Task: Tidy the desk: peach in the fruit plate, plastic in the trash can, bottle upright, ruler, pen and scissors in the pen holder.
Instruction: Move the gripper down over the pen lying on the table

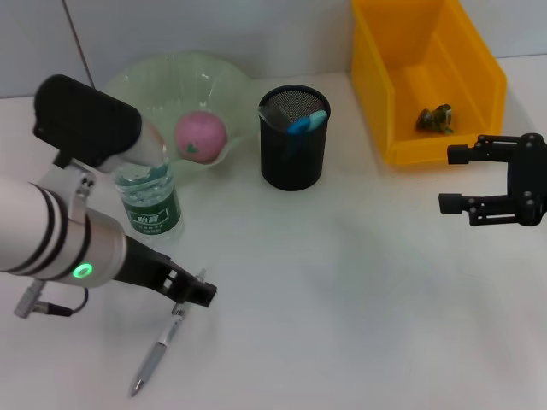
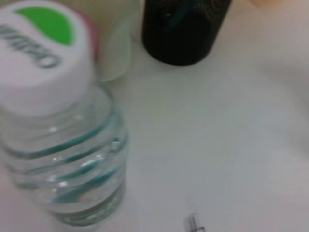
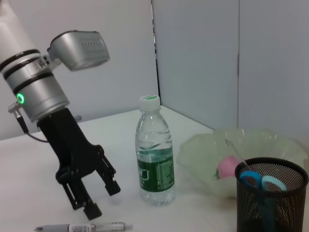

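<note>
My left gripper hangs open just above the upper end of the pen, which lies on the table near the front edge. The right wrist view shows the same left gripper with spread fingers over the pen. The bottle stands upright beside the fruit plate, which holds the pink peach. The black mesh pen holder contains the blue-handled scissors and a grey strip, probably the ruler. The crumpled plastic lies in the yellow trash can. My right gripper hovers open at the right.
The bottle fills the left wrist view, with the pen holder beyond it and the pen tip at the edge. White table surface spreads between the pen holder and the right gripper.
</note>
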Action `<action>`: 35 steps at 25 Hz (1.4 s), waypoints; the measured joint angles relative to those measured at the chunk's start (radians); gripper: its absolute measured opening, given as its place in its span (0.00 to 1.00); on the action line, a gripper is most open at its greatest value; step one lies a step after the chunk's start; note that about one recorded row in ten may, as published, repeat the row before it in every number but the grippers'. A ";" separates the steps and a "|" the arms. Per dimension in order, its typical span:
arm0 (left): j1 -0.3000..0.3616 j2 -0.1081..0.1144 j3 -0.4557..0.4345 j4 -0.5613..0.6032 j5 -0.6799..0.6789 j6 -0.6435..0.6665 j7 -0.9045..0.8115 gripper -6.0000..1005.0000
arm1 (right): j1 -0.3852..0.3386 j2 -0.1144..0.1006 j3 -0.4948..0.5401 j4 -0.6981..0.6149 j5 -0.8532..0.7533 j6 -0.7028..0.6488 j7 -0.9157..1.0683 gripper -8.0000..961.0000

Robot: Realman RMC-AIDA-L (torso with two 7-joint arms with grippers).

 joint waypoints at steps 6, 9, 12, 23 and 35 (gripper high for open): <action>-0.015 0.000 0.042 -0.031 0.006 -0.006 -0.001 0.78 | 0.001 0.004 -0.004 0.000 0.012 0.001 -0.005 0.82; -0.022 0.000 0.057 -0.050 0.017 -0.012 -0.001 0.78 | 0.001 0.004 -0.004 0.000 0.014 0.001 -0.006 0.82; -0.027 0.000 0.060 -0.066 0.025 -0.015 -0.001 0.78 | 0.001 0.005 -0.004 0.000 0.019 0.001 -0.007 0.82; -0.052 0.000 0.076 -0.098 0.041 -0.014 -0.001 0.78 | 0.001 0.007 -0.003 0.000 0.024 0.000 -0.007 0.82; -0.082 0.000 0.096 -0.125 0.047 -0.002 0.000 0.78 | -0.003 0.008 0.000 0.000 0.026 0.001 -0.008 0.82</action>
